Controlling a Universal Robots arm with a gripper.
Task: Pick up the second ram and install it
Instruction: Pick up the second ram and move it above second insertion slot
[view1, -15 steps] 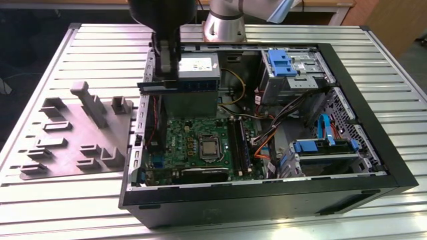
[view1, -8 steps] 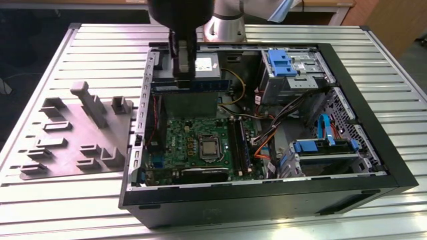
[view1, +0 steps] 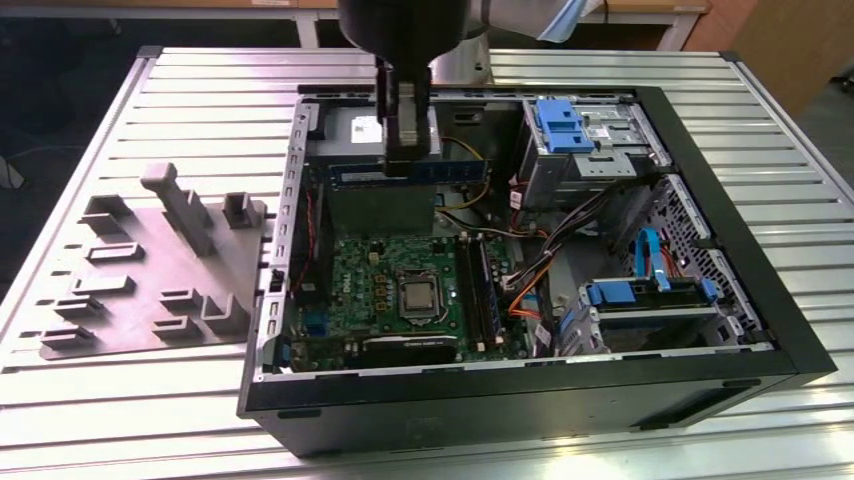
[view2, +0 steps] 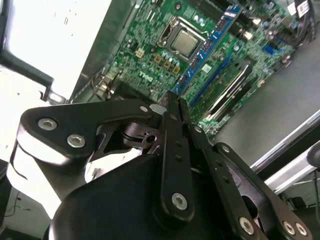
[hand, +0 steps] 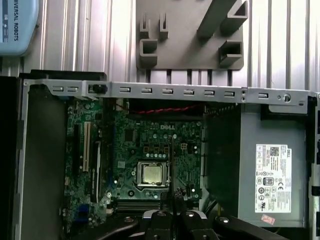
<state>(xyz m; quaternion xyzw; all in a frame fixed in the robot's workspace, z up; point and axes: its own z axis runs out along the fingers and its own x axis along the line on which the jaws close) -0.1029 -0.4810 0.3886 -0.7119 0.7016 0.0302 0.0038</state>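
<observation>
My gripper (view1: 407, 162) is shut on the second ram (view1: 447, 171), a thin blue-green stick held level on its long edge. It hangs inside the open computer case (view1: 534, 395), above the back of the motherboard (view1: 387, 280) and beside the grey power supply (view1: 350, 126). In the second wrist view the ram (view2: 210, 45) juts out from the closed fingers (view2: 175, 150) over the board. It runs roughly at right angles to the memory slots (view2: 225, 85), held above the board. The first wrist view shows the ram edge-on as a thin dark line (hand: 173, 160) next to the processor (hand: 154, 173).
A grey moulded fixture (view1: 160, 265) with upright posts lies on the slatted table at the exterior view's left. Inside the case are blue drive brackets (view1: 561, 125), another blue bracket (view1: 641, 292) and a bundle of cables (view1: 547, 255). The case walls rise around the board.
</observation>
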